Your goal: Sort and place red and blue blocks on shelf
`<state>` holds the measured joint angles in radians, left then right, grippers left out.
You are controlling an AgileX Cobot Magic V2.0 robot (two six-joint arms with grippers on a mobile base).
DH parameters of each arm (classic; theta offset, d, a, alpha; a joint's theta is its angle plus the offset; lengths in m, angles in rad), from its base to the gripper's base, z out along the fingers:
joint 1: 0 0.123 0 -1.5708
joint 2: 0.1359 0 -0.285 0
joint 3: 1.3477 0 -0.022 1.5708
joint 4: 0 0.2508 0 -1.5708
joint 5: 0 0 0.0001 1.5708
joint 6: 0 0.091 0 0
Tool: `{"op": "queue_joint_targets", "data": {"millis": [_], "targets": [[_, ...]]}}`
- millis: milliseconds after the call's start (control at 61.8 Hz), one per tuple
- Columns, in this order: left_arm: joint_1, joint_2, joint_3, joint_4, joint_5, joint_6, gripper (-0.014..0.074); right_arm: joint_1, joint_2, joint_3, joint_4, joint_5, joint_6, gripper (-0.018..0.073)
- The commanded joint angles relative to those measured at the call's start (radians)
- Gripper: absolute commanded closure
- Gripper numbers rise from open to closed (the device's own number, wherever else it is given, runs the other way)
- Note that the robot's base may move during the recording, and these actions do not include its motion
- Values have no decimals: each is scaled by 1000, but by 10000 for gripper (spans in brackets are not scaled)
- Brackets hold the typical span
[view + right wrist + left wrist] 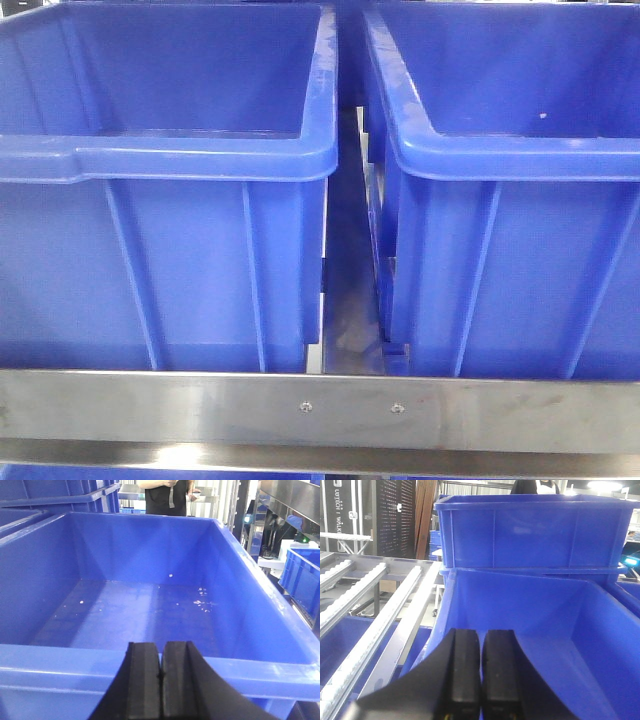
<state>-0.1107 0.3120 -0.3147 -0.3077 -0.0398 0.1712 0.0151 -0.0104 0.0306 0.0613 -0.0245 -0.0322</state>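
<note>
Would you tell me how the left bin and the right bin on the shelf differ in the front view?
The left bin shows part of its front rim and a stepped left corner; the right bin runs off the frame. The left bin's inner rim is scuffed white along the gap; the right bin's has white marks too. Both are blue, ribbed, and stand behind the shelf rail.

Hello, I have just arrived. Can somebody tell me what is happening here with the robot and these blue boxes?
Nothing is being handled right now. Two large blue bins sit side by side on the shelf, behind its steel front rail. The left gripper and the right gripper each hover at a bin with jaws closed and nothing between them. The right bin holds only a few pale crumbs. No red or blue block is visible in any view.
</note>
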Motion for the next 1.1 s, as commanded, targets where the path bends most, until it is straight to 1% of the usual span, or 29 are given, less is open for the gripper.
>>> {"op": "queue_joint_targets", "data": {"millis": [0,210,275,388,469,534,647,696,777,809,874,906,923,971,1004,1084], "targets": [[3,7,-28,-7,-79,-3,473,-7,-22,-24,1,-97,-2,510],[3,7,-28,-7,-79,-3,473,-7,-22,-24,1,-97,-2,510],[3,7,-14,-7,-113,-3,473,-7,-22,-24,1,-97,-2,510],[3,-13,30,56,-117,-3,473,-7,-22,-24,1,-97,-2,510],[3,-48,78,121,-105,-3,473,-7,-22,-24,1,-97,-2,510],[3,-82,121,143,-94,-3,473,-7,-22,-24,1,-97,-2,510],[3,-133,187,145,-94,-3,473,-7,-22,-24,1,-97,-2,510],[3,-149,216,169,-94,-3,473,-7,-22,-24,1,-97,-2,510],[3,-174,268,232,-84,-3,473,-7,-22,-24,1,-97,-2,510],[3,-187,291,232,-85,-5,473,-7,-22,-24,1,-97,-2,510],[3,-225,333,232,-104,-47,473,-7,-22,-24,1,-97,-2,510],[3,-263,371,232,-135,-87,473,-7,-22,-24,1,-97,-2,510],[3,-278,374,232,-130,-98,473,-7,-22,-24,1,-97,-2,510],[3,-326,365,235,-27,-105,473,-7,-22,-24,1,-97,-2,510],[3,-349,370,235,-22,-105,473,-7,-22,-24,1,-97,-2,510],[3,-324,370,235,-7,-105,473,-7,-20,-24,1,-97,-2,510]]}}
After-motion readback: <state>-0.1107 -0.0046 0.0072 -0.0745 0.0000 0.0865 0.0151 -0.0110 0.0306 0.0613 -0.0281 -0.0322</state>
